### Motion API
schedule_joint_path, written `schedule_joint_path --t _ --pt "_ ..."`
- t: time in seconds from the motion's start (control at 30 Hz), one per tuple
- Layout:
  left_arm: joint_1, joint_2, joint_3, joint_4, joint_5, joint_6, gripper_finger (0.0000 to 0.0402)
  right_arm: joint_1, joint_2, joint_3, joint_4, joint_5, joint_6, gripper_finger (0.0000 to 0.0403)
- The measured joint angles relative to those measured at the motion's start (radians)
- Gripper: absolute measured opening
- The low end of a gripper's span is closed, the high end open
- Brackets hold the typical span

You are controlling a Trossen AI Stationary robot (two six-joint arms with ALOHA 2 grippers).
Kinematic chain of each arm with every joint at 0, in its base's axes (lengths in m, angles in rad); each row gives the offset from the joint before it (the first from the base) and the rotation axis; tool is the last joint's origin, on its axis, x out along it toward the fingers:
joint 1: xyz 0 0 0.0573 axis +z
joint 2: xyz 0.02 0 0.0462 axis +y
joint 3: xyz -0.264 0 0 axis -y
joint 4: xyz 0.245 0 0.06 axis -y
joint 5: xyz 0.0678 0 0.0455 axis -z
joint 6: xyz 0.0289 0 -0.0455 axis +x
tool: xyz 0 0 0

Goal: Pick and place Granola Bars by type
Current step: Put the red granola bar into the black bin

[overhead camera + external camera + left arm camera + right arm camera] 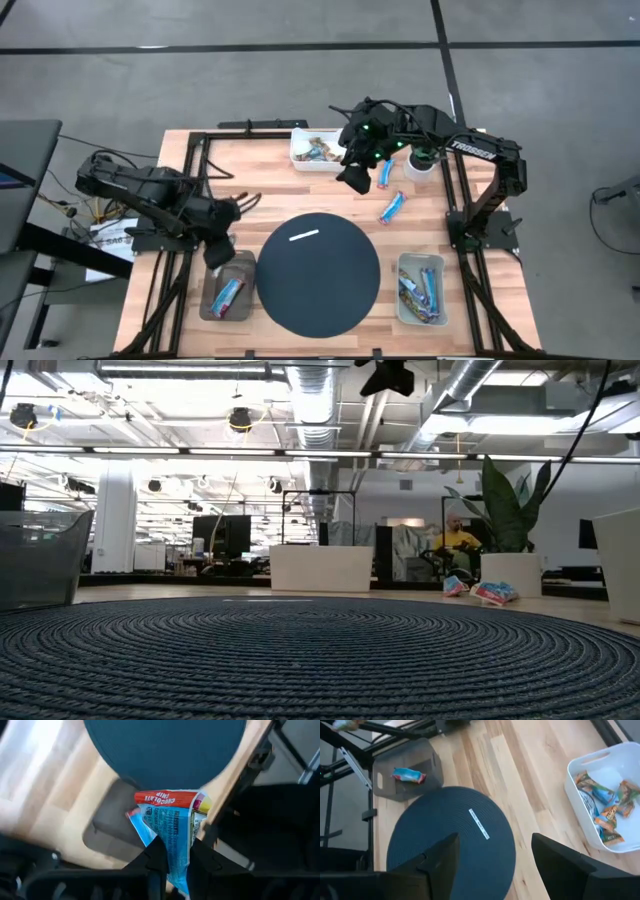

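Observation:
My left gripper (218, 252) hangs over the far end of the grey tray (212, 298) at the table's near left, shut on a blue granola bar (172, 827) with a red end. Another blue bar (228, 292) lies flat in that tray. My right gripper (355, 178) stands open above the table's far middle with nothing between its fingers (440, 865). Two blue bars (386, 172) (393, 207) lie on the wood just right of it. A dark round disc (318, 277) with a white strip lies in the near middle. My left gripper pinches the blue bar between its two fingers (156, 857), at the wrapper's end opposite the red one (175, 862). The fingers slant down from above. The bar sticks out beyond the fingertips, lifted clear over the grey tray, its red end farthest from the fingers.
A white bin (302, 152) with several bars stands at the far edge, and a white bin (402, 290) with several bars at the near right. A white cup (420, 165) stands at the far right. Black frame bars run along both sides of the table.

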State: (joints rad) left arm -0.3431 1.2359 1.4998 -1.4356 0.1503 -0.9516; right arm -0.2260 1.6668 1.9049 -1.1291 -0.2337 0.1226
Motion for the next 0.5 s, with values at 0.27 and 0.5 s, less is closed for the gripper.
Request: schedule_joint_path --t 0.27,0.5 --pt "-0.059 0.060 0.000 -0.066 0.047 -0.014 0.0069 0.000 0.000 0.000 -0.023 0.000 -0.002 0.0238" --pt "-0.063 0.059 0.000 -0.094 0.054 -0.029 0.0121 0.000 0.000 0.000 -0.056 -0.001 -0.019 0.0238"
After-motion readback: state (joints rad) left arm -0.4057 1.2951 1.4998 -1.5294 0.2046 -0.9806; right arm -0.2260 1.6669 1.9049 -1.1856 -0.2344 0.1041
